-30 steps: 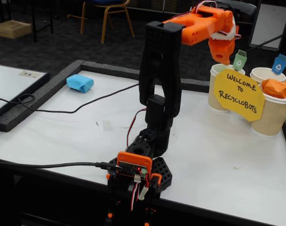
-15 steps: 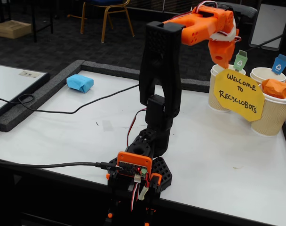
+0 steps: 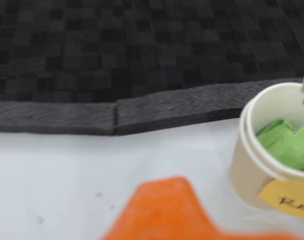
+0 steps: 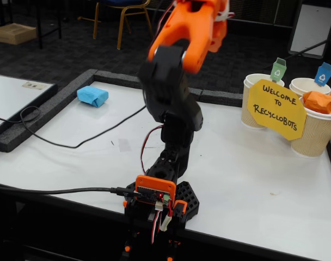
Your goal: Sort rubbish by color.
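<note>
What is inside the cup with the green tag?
In the wrist view the cup holds a green wad. Its wall hides the bottom, so anything beneath the wad cannot be seen.

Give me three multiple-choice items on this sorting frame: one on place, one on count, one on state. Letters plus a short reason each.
1. Where is the blue wad?
A. On the table near its far left corner in the fixed view
B. In a cup
C. In the gripper

2. How many paper cups stand behind the yellow sign in the fixed view?
A. One
B. Three
C. Five

3. What is the state of the green wad?
A. Lying loose on the table
B. Held between the fingers
C. Sitting inside a cup

Answers:
1. A: the blue wad lies on the white table, apart from the arm and the cups.
2. B: a cup with a green tag, one with a blue tag, and one holding the orange wad.
3. C: the wrist view shows green paper inside the cup's rim.
</note>
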